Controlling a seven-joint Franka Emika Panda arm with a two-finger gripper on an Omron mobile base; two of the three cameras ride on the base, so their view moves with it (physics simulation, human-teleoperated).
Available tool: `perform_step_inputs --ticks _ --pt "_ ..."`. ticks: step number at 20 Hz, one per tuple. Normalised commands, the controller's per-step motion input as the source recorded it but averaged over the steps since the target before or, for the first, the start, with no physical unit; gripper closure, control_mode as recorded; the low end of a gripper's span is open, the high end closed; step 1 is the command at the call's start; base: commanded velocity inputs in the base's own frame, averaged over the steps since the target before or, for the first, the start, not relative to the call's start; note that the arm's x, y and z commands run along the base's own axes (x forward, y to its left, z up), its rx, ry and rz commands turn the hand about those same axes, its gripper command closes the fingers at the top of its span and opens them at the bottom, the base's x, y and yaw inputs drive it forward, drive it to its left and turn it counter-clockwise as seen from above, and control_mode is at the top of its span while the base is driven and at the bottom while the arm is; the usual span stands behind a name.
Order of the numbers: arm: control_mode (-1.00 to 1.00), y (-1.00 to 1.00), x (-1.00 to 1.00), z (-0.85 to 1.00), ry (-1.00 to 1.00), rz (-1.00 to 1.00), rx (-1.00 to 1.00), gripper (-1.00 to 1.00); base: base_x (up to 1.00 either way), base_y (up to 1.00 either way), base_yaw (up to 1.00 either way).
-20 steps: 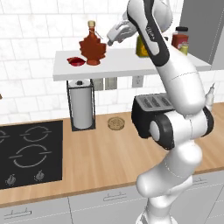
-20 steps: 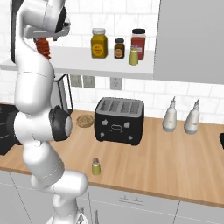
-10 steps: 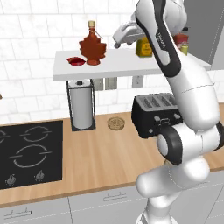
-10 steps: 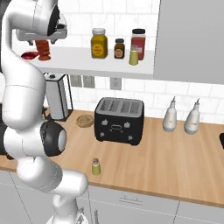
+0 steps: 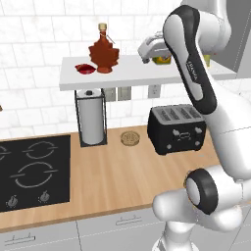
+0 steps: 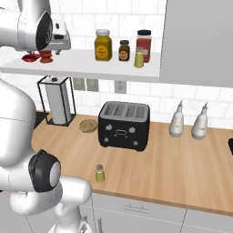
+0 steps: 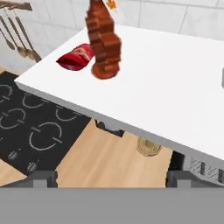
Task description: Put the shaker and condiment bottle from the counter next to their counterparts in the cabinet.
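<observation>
The red-brown leaf-shaped condiment bottle (image 5: 103,51) (image 7: 103,39) stands upright at the left end of the cabinet shelf (image 5: 147,74), beside the red packet (image 5: 86,68) (image 7: 76,57). My gripper (image 5: 143,55) (image 6: 63,44) (image 7: 111,177) hovers over the shelf to the bottle's right, apart from it, open and holding nothing. One yellow-green shaker (image 6: 99,173) stands on the counter near its front edge. Its twin (image 6: 139,58) sits on the shelf near the grey panel (image 6: 200,41).
On the shelf are a mustard jar (image 6: 103,44), a small dark jar (image 6: 124,50) and a red jar (image 6: 144,43). Below are a black toaster (image 5: 181,128), a paper towel holder (image 5: 91,117), a round coaster (image 5: 130,138), a stove (image 5: 29,171) and two white bottles (image 6: 176,123).
The gripper has drawn back to the right, away from the condiment bottle, which stays standing on the shelf. The arm has swung with it.
</observation>
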Motion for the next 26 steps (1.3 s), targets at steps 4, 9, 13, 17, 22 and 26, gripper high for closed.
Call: perform_step_inputs --ticks 4,9,13,17,22,26 --pt "-1.00 -0.26 -0.45 -0.59 -0.06 -0.25 0.00 -1.00 0.00 0.00 0.00" --pt "-1.00 -0.24 -0.29 -0.85 -0.09 -0.29 0.00 -1.00 0.00 0.00 0.00" --pt "-1.00 -0.31 -0.17 -0.92 -0.12 -0.32 0.00 -1.00 0.00 0.00 0.00" --pt "-1.00 -0.38 -0.30 -0.82 -0.14 -0.30 0.00 -1.00 0.00 0.00 0.00" --pt "-1.00 -0.30 -0.43 -0.77 -0.14 -0.28 0.00 -1.00 0.00 0.00 0.00" --pt "-1.00 -0.07 -0.32 -0.61 0.00 -0.14 0.00 -1.00 0.00 0.00 0.00"
